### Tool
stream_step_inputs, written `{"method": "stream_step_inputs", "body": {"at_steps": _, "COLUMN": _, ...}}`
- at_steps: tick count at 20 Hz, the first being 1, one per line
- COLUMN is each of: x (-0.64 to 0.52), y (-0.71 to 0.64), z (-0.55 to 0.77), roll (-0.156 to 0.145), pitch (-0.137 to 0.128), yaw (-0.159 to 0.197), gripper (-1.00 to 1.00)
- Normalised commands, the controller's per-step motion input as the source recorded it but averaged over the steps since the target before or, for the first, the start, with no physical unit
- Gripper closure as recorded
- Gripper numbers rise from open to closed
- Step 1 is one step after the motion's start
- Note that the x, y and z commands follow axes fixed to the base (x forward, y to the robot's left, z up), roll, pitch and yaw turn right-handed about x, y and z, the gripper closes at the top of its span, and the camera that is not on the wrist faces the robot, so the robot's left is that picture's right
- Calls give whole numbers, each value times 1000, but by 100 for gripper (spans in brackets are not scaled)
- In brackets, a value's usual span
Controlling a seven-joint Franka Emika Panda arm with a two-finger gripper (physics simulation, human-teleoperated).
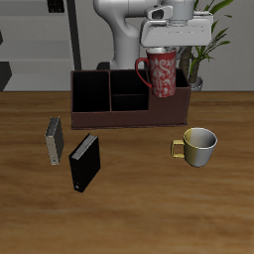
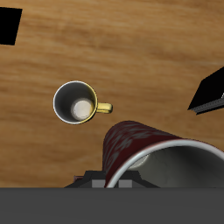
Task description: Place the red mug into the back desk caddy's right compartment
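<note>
Red mug hangs in the air, held at its rim by the tool, w/ its handle sticking out to the side. It's up in front of the right end part of the back caddy, not inside yet. Tool is shut tight on the mug. Yellow mug sits on the tabletop, nearer the front. Black box and a small grey box lie in front of the caddy's other end.

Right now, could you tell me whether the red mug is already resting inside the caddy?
No, the tool holds the red mug in front of the back desk caddy.
</note>
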Motion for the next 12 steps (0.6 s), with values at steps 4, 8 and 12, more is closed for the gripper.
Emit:
{"method": "stream_step_inputs", "body": {"at_steps": 4, "x": -377, "y": 28, "z": 162, "roll": 15, "pitch": -41, "yaw": 5, "gripper": 100}}
{"method": "stream_step_inputs", "body": {"at_steps": 8, "x": -230, "y": -43, "z": 153, "roll": 16, "pitch": -28, "yaw": 4, "gripper": 100}}
{"method": "stream_step_inputs", "body": {"at_steps": 12, "x": -232, "y": -149, "z": 136, "roll": -22, "pitch": -5, "yaw": -26, "gripper": 100}}
